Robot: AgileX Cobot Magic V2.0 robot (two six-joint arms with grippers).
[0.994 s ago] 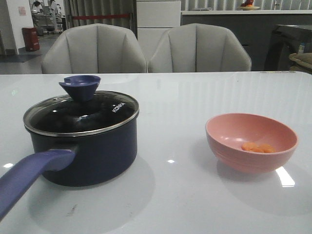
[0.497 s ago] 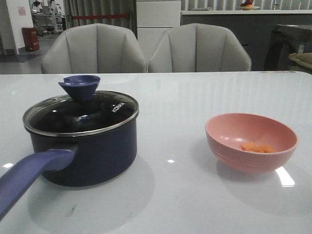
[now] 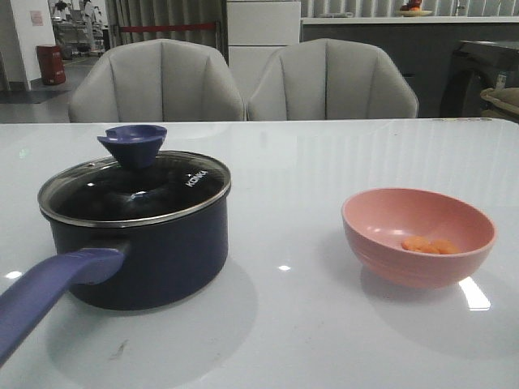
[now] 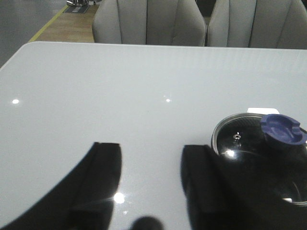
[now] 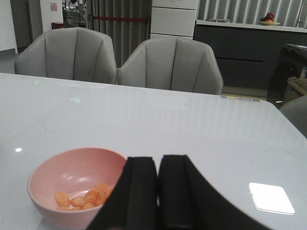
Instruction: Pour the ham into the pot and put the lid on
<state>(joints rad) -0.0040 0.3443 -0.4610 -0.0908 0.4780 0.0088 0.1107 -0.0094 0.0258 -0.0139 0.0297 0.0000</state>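
On the glossy white desk (image 3: 324, 324) the dark navy-blue round saucepan with the long purple-blue handle (image 3: 142, 251) was seen at the left, and the round dark glass lid with the steel rim and the blue-purple funnel-shaped knob (image 3: 134, 188) was resting on it, so the pot was closed at this moment. The small flat orange pieces of ham (image 3: 428, 245) were lying inside the pink round bowl (image 3: 418, 237), which stood well apart from the pot at the right side. The task was judged as not yet begun, because the lid had to be lifted first before anything could be poured. The left pincer (image 4: 151, 187) was held released, with a wide gap between its black fingers, above the desk and just beside the pot; this position was judged as suited for reaching the knob. The right pincer (image 5: 159, 191) was held clenched, its two black fingers pressed together with nothing between them, near the bowl but not touching it. No arm was visible in the front view.
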